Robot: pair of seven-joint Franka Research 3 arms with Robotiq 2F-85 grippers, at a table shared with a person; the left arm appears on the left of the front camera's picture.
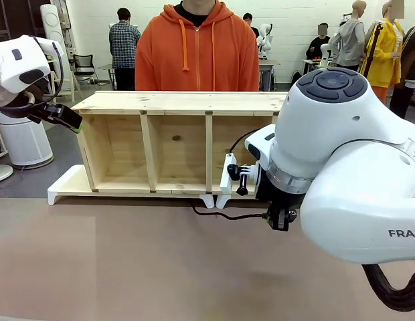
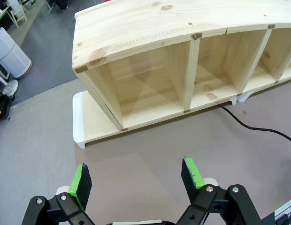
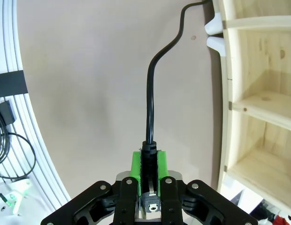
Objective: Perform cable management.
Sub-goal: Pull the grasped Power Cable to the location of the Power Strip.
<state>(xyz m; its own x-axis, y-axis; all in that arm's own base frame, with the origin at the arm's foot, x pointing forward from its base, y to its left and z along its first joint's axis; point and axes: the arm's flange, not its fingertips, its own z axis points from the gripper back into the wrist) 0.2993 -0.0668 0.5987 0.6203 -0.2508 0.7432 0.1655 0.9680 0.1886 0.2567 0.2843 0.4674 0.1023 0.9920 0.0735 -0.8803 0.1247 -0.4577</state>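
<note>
R gripper (image 3: 149,160) clamped on plug end of cable (image 3: 150,89), which runs from raised gripper to base of wooden shelf (image 3: 258,98); L gripper (image 2: 136,180) spread wide, holding nothing, above tabletop nr shelf's end.

We are seeing soft, even indoor light falling from overhead in all three views, bright enough to keep the colours true. In the front view the counter (image 1: 127,267) is taking a narrow, blurred-edged shadow along the foot of the wooden shelf (image 1: 181,101). The shelf's compartments are darkening toward their upper corners. The right arm's white shell (image 1: 368,194) is carrying a mild sheen on top and shading to grey underneath, and the far room is reading slightly soft. In both wrist views wide-angle distortion is bending straight lines. The shelf top is bowing strongly in the left one, and the shelf's front edge is curving in the right. There the black cable (image 3: 150,93) is showing crisp against the pale counter.
</note>
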